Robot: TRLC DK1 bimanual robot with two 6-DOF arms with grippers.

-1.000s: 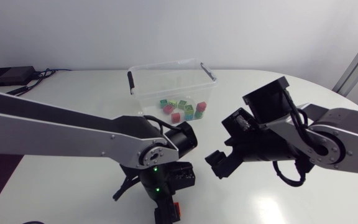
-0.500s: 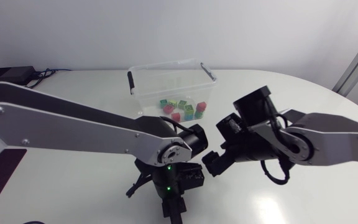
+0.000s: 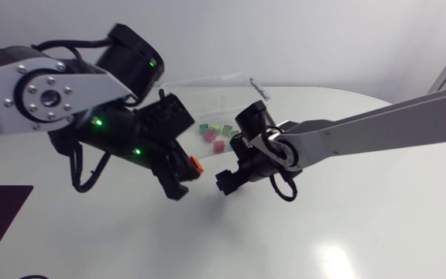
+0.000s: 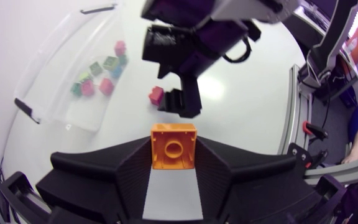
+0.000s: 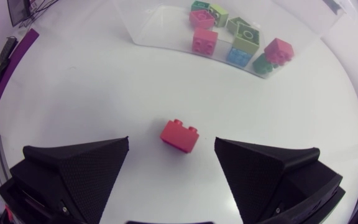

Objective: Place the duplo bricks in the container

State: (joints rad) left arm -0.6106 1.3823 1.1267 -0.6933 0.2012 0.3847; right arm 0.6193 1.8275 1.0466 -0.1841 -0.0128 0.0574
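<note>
The left gripper (image 4: pixel 174 167) was closed on a small orange plastic duplo brick (image 4: pixel 174 144). Both wedge fingers pressed its opposite sides and its hollow underside faced the wrist camera. A hold across the flat sides probably kept the brick from twisting during a carry. In the head view this arm was lifted clear of the white table (image 3: pixel 347 217). Its brick hung at about seven o'clock from the clear plastic container with black handles (image 3: pixel 242 81), short of the rim and not yet over the opening.

The right gripper (image 3: pixel 226 184) was at about three o'clock from the orange brick, low over the table. Its fingers were spread wide and touched nothing. In the right wrist view a red two-stud duplo brick (image 5: pixel 180 135) lay on the table in the gap between the fingertips, apart from both. That straddling pose looked like the set-up for a pinch from either side.

Seen from above, the container stood at roughly twelve o'clock from the red brick, near it. A loose cluster of pink, green and blue duplo bricks (image 5: pixel 235 37) already lay against the near wall.

Two bricks remained outside it, one held and one on the table. The grippers were close together, so the left arm's route to the opening would need to keep away from the right arm.
</note>
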